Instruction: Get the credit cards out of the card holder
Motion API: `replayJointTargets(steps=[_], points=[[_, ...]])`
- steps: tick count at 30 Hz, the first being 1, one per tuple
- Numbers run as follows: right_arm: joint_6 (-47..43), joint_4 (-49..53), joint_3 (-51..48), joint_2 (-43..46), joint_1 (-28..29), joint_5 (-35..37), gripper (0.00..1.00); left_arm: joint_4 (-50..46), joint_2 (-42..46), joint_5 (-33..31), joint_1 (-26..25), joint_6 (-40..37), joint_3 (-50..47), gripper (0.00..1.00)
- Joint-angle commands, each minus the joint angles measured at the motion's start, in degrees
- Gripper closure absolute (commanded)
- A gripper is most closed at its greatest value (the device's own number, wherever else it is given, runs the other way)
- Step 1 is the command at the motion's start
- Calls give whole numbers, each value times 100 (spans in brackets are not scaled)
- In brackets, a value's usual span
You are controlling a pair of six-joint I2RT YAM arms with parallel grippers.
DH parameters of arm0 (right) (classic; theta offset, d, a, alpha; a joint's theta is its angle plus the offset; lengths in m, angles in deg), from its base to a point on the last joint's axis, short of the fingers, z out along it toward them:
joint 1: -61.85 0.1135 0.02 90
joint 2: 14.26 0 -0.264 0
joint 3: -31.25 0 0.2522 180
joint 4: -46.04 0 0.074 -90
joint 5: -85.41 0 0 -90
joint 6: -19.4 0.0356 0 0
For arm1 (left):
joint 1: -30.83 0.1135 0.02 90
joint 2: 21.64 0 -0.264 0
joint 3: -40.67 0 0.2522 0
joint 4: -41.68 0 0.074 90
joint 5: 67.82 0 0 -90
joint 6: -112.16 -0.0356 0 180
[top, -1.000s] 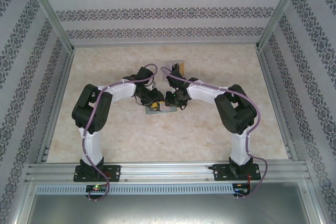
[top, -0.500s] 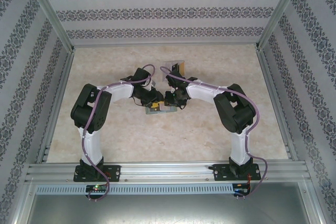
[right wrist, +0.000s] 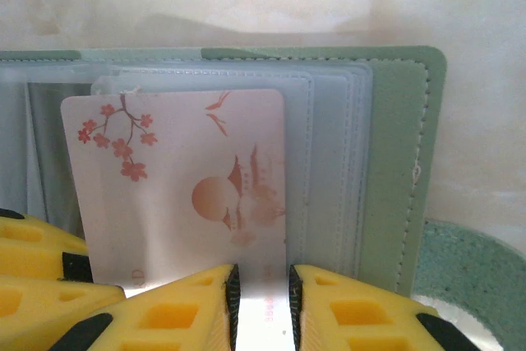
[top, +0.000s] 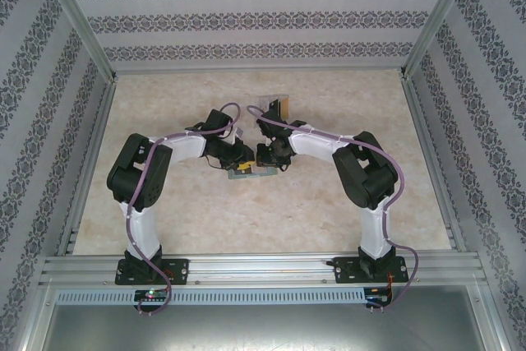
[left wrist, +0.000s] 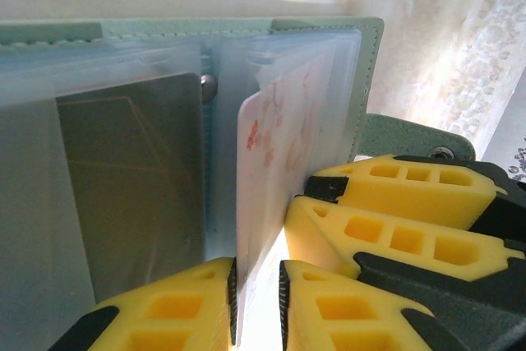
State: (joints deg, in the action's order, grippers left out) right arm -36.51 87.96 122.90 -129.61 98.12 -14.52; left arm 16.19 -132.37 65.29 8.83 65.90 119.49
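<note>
The grey-green card holder (top: 251,172) lies open on the table under both grippers. Its clear sleeves (left wrist: 107,145) hold a dark card (left wrist: 131,178). A white credit card (right wrist: 181,187) printed with red blossoms and a sun sticks partway out of a sleeve. In the left wrist view this card (left wrist: 275,154) stands edge-on. Its lower edge runs between the jaws of my left gripper (left wrist: 257,310), touching one pad with a slit of light on the other side. My right gripper (right wrist: 261,306) rests low over the holder's right half (right wrist: 394,170), its jaws a narrow gap apart with the card's face behind them.
A clear plastic tray (top: 275,106) with black and orange contents stands just behind the grippers. Patterned walls and metal rails (top: 90,162) close in the pale marbled table (top: 353,104) on three sides.
My left gripper's jaws have narrowed around the white card's edge, and the left arm has shifted slightly left. The right arm holds its place.
</note>
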Motion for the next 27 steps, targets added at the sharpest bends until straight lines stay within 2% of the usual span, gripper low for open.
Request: replayJointTargets(steps=[1,15,19,27], points=[[-95,231,-10,-294,85,193,73,391,333,311,17,-72,-75,79],[-130,260,7,-277,113,247,73,561,374,211,47,-94,-237,92],[-117,251,-6,-247,105,273,73,326,386,81,79,-225,-187,99],[-281,15,-206,165,58,189,73,-491,490,-188,163,-808,-89,100]])
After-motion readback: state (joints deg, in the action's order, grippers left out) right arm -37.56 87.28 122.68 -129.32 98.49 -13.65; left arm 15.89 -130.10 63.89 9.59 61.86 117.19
